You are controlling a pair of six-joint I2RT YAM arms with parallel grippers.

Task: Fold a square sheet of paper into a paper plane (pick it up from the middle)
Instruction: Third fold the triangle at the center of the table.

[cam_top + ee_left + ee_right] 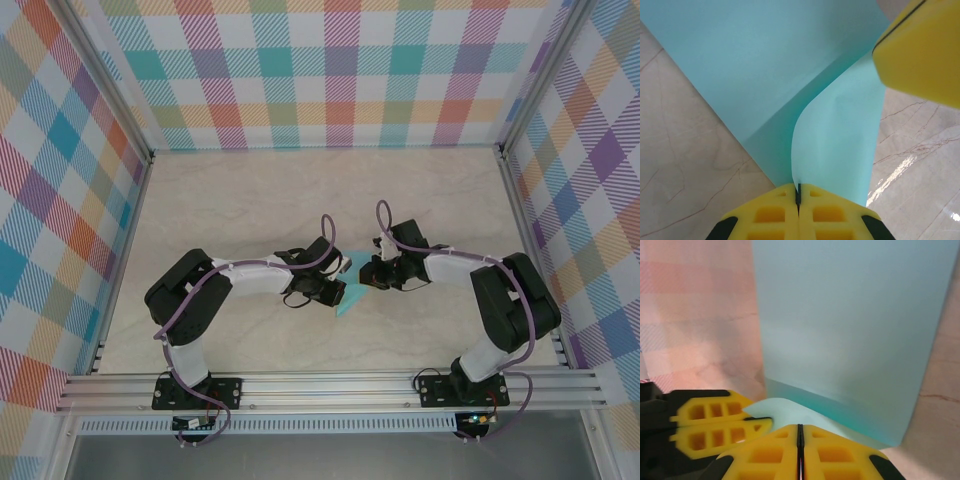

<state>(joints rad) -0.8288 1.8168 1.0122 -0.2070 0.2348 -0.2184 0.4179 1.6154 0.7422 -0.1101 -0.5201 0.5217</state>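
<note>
One paper plane (pixel 765 75) edge between left fingers (pixel 771 216), none between right fingers (pixel 836 456).

two arms meet at a cyan paper

the left gripper (pixel 338 284) and right gripper (pixel 371 274) reach inward, close together, both at a small piece of cyan paper (pixel 352 299) whose pointed end faces the near edge. the pale marbled table (pixel 250 200) sits within plaid walls (pixel 340 70).

Pastel plaid walls (pixel 330 70) enclose a pale marble-patterned bench (pixel 300 190) on three sides; aluminium rails (pixel 330 385) run along its near edge.
</note>
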